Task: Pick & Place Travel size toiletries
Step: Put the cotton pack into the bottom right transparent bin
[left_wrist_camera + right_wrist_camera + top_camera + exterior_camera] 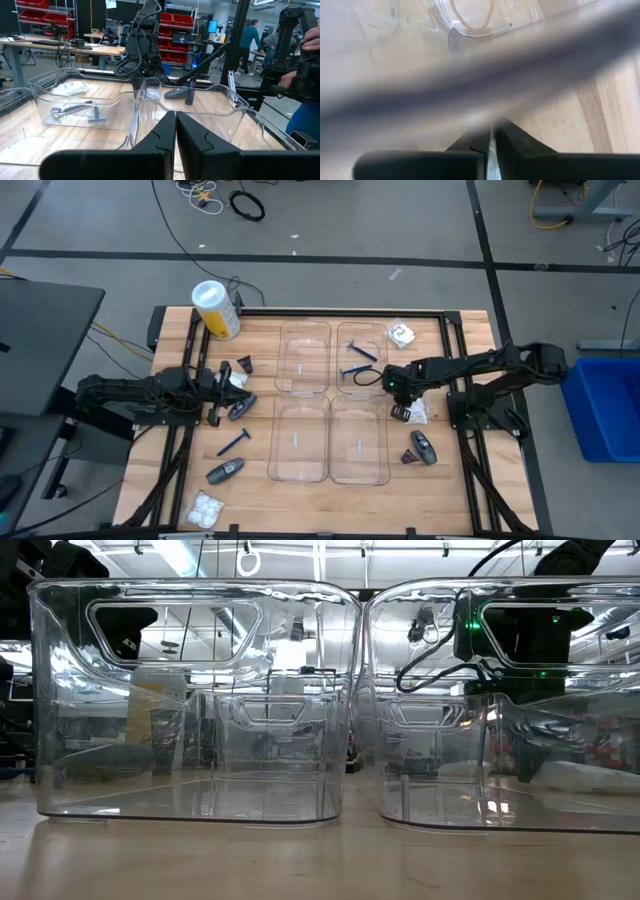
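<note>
Small toiletries lie scattered on the wooden table. Two blue razors lie in the far right clear tray. On the table's left are a white packet, a dark cone, a grey tube, a blue razor, another tube and a packet. My left gripper waits beside them, shut and level. My right gripper points down at the trays' right side, shut on a white crinkly packet. My right gripper comes from above with its fingers pointing down at the white packet. A thin pale strip shows pinched between the two shut fingers. The packet's remaining part lies flat on the table beside the fingers. Which edge is held, the gripper hides.
Four clear trays stand in a block at mid-table, the near pair without items. A yellow-and-white cylinder lies at the far left. A grey tube, a dark cone and another packet lie on the right.
</note>
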You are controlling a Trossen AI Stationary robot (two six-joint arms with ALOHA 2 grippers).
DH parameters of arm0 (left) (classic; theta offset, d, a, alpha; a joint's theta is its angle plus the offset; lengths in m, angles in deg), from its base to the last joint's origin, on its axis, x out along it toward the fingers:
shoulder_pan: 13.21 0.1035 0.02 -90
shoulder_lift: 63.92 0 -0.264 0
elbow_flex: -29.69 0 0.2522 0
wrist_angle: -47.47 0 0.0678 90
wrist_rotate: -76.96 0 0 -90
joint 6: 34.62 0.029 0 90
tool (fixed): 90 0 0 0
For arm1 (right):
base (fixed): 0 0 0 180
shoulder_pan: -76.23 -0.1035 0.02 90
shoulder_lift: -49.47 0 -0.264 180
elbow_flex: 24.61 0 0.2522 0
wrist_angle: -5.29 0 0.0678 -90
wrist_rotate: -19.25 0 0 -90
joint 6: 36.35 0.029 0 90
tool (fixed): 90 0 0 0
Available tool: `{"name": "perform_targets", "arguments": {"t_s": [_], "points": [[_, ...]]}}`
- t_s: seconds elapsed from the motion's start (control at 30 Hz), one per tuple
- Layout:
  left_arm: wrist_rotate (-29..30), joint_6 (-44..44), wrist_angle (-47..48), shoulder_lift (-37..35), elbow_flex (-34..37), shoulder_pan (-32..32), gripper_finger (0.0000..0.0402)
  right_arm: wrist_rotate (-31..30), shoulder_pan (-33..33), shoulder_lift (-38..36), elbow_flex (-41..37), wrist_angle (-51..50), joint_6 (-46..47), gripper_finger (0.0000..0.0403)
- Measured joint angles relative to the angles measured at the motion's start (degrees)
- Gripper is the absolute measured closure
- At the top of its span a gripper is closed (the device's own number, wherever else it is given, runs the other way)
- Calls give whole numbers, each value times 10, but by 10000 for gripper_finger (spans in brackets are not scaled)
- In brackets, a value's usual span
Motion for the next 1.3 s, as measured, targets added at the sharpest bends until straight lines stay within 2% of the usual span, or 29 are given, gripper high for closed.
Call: {"name": "perform_targets", "arguments": {"t_s": [0.13,0.83,1.3], "points": [[0,0,0,0,0,0,379,0,0,-1,0,-1,6,398],[0,0,0,0,0,0,379,-15,0,-63,21,-54,4,402],[0,0,0,0,0,0,379,-15,0,-170,21,-59,6,402]]}}
